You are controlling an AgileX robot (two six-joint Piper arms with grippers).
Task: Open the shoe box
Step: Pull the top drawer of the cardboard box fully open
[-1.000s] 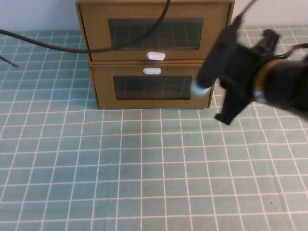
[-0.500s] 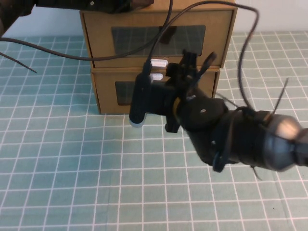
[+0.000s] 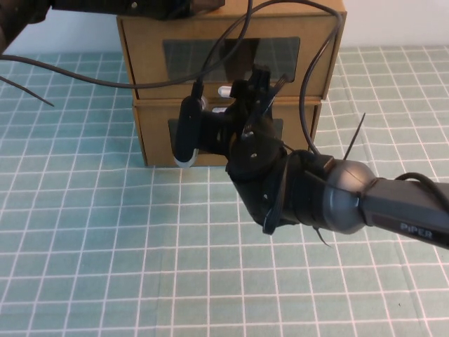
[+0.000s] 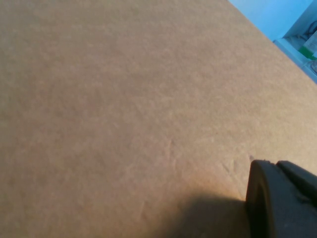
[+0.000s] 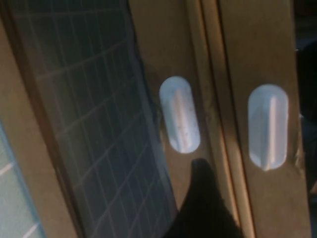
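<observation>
The lower shoe box [image 3: 156, 133] and upper shoe box [image 3: 140, 53] sit stacked at the far middle of the green mat [image 3: 105, 246], both shut. The right gripper [image 3: 210, 137] hangs just in front of their white tabs [image 5: 180, 121] with its jaws spread. The left gripper [image 3: 168, 7] is over the upper box's top, and I cannot tell whether it is open or closed.

Shoe box [image 3: 140, 63] matt cardboard; handles [image 5: 180, 121] glossy plastic.

Boxes [image 3: 144, 60] [image 3: 151, 137]: 2, stacked, 12 o'clock. Handles [image 5: 180, 121] [image 5: 268, 126]: 2. Windows [image 3: 182, 56]: 2. Mat [image 3: 105, 232]: 1. Arms [image 3: 105, 7] [image 3: 337, 203]: 2.
</observation>
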